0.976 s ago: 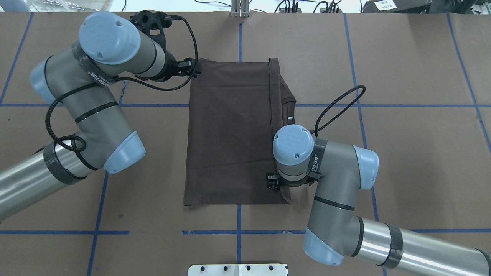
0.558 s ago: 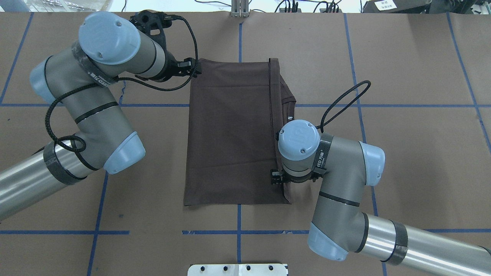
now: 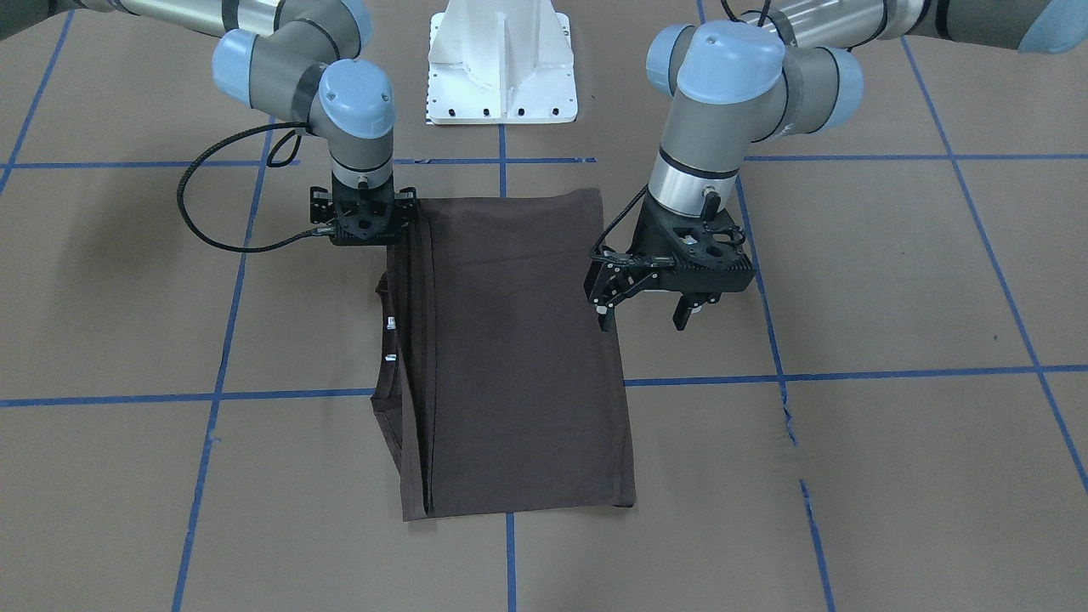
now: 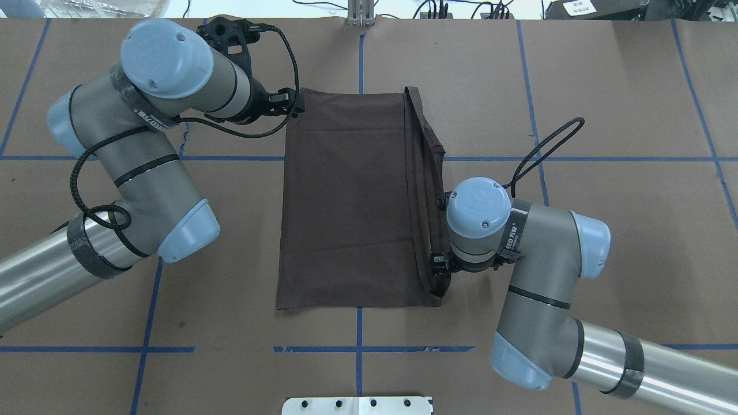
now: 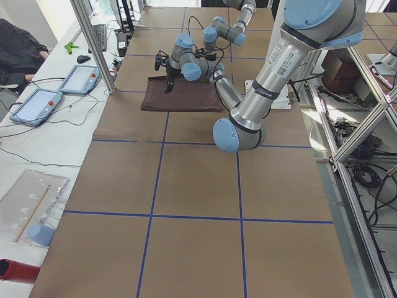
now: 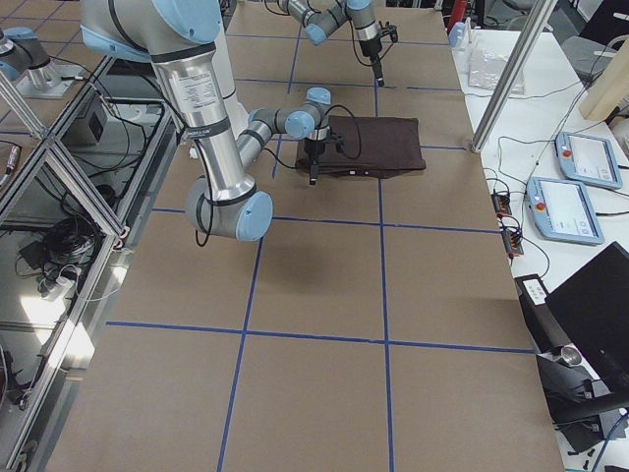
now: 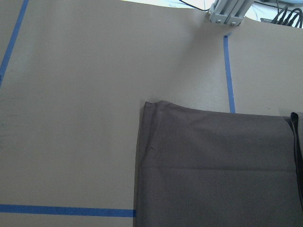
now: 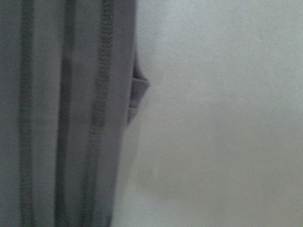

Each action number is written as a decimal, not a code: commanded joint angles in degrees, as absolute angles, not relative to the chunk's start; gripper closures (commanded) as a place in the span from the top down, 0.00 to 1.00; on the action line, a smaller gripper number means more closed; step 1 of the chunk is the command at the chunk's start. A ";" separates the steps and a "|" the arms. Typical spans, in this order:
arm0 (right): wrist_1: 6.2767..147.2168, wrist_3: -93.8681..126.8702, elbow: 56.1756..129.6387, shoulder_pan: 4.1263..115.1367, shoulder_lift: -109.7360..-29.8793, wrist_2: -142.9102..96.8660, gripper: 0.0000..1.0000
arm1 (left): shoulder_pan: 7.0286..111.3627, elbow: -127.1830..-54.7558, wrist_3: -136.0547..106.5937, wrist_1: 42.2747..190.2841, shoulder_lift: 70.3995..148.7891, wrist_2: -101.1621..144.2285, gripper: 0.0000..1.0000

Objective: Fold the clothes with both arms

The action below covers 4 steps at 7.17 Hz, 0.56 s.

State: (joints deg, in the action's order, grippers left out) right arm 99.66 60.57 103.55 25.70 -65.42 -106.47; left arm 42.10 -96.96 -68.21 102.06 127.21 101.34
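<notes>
The dark brown T-shirt point(image 4: 346, 196) lies folded into a long rectangle on the brown paper table point(image 4: 605, 86); it also shows in the front view point(image 3: 518, 357). My left gripper point(image 3: 642, 321) is open and empty. It hovers just off the shirt's far left corner point(image 4: 291, 102); the left wrist view shows that corner point(image 7: 213, 170). My right gripper point(image 3: 364, 236) points straight down at the shirt's near right edge point(image 4: 441, 268), its fingers hidden under the wrist. The edge strip follows it, but the gripper is open. The right wrist view shows stitched hems point(image 8: 61, 113) very close.
The white base pedestal point(image 3: 501, 68) stands at the robot's side of the table. Blue tape lines point(image 4: 576, 158) cross the paper. A metal post point(image 4: 360, 11) stands at the far edge. Tablets point(image 5: 37, 102) lie on a side bench.
My right arm has moved to the overhead view's right, and the shirt's right edge strip has shifted with it, covering the white label. The left arm has barely moved.
</notes>
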 commanded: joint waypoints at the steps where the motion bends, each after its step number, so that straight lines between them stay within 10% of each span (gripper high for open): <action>1: 99.14 54.95 109.40 27.15 -71.79 -106.52 1.00 | 42.01 -96.94 -68.20 102.04 127.18 101.34 1.00; 4: 99.14 55.99 108.55 24.80 -64.17 -106.09 1.00 | 42.01 -96.86 -68.03 102.13 127.09 101.34 1.00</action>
